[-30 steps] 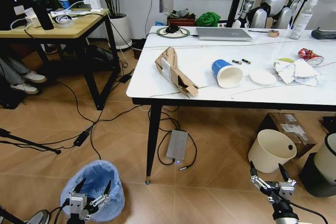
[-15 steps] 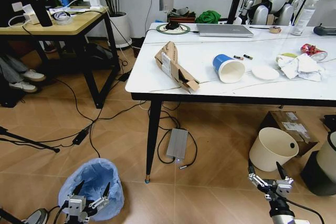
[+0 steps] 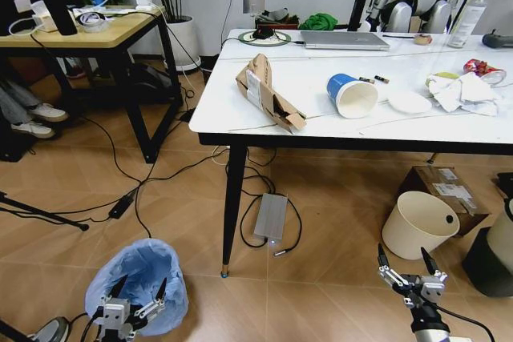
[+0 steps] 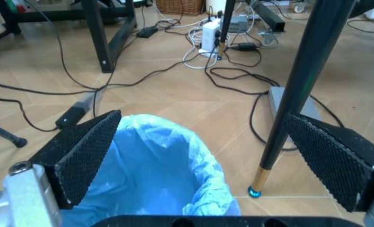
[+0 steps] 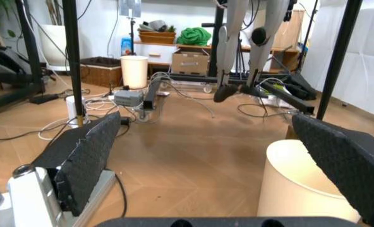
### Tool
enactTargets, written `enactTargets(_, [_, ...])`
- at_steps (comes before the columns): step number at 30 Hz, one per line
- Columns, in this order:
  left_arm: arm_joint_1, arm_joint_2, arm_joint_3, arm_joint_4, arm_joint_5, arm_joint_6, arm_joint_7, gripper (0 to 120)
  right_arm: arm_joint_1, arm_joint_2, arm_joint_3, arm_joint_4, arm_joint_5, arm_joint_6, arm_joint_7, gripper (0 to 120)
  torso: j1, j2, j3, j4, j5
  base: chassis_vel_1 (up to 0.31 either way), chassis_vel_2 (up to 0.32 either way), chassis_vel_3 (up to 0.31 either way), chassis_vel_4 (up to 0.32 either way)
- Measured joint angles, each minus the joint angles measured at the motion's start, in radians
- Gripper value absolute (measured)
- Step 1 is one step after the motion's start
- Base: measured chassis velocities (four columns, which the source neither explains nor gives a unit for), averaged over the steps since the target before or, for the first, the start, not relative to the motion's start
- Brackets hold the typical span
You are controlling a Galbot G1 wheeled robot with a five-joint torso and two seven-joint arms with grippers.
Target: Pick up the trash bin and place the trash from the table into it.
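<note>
I hung my left gripper (image 3: 135, 297), fingers spread, over the trash bin (image 3: 143, 276), probably lining up its rim; my right gripper (image 3: 410, 271) waited open beside the cream bucket.

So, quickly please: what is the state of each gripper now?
Left gripper: open, holding nothing, over the trash bin.
Right gripper: open, holding nothing.

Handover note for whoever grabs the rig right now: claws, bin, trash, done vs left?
Left claw: open, low over the trash bin, holding nothing.
Right claw: open, idle near the floor beside the cream bucket.
Bin stands on the floor left of the table leg.
On the table: cardboard, paper cup, tissues, red can.
Done: nothing.
Left: grasp the bin, lift it, put all trash in.
</note>
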Motion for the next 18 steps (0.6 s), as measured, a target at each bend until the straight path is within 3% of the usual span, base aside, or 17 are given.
enactTargets(18, [0.002, -0.003, -0.001, -0.003, 0.009, -0.001, -0.002, 100, -0.005, 0.001, 0.0, 0.008, 0.005, 0.004, -0.003, 100, -0.016, -0.066, -0.05, 0.0, 0.0, 0.0, 0.0, 0.0, 0.0])
